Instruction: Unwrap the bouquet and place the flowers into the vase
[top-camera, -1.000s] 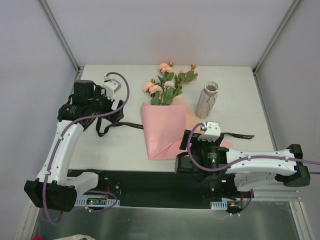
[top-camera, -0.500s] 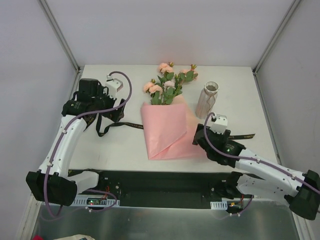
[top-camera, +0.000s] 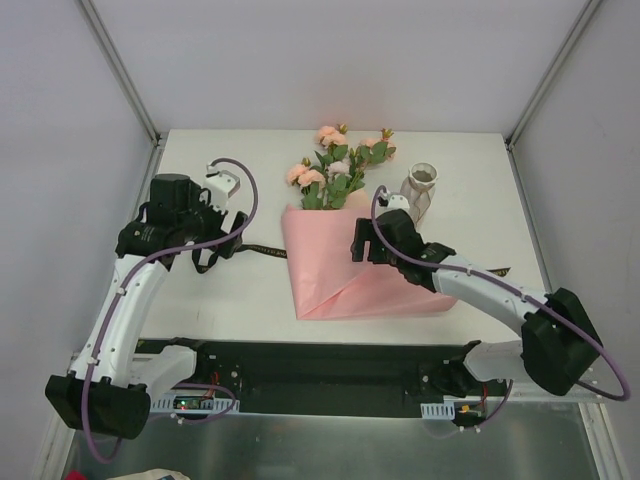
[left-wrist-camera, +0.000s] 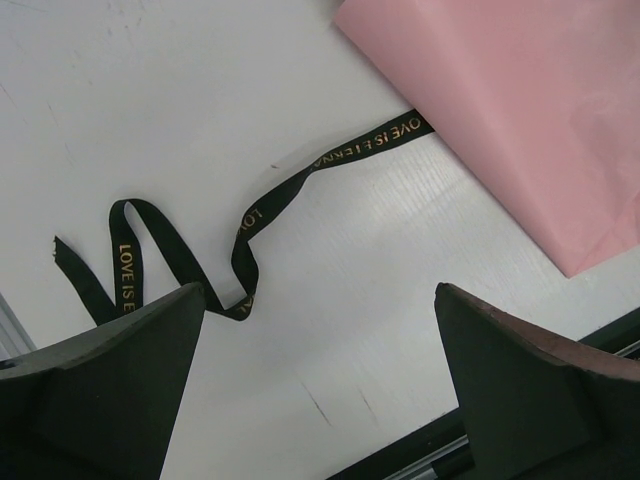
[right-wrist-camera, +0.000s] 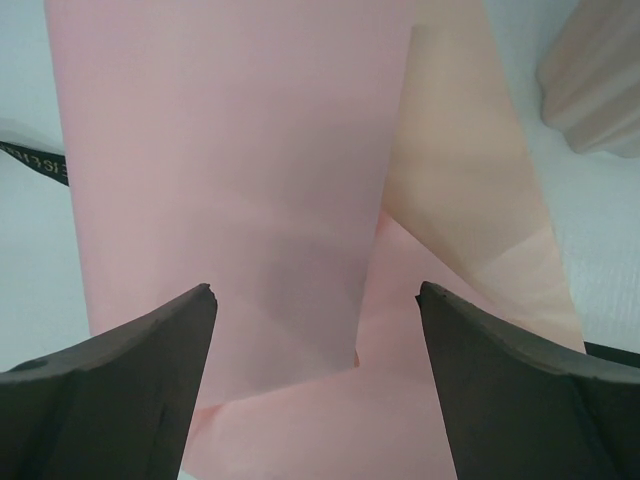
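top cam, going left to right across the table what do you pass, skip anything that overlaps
left gripper → loose tail of the black ribbon → flowers → vase. The pink paper and right gripper overlap these, so they're left out.

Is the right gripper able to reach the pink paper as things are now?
Probably yes: the right gripper hangs open just over the paper, with nothing in between.
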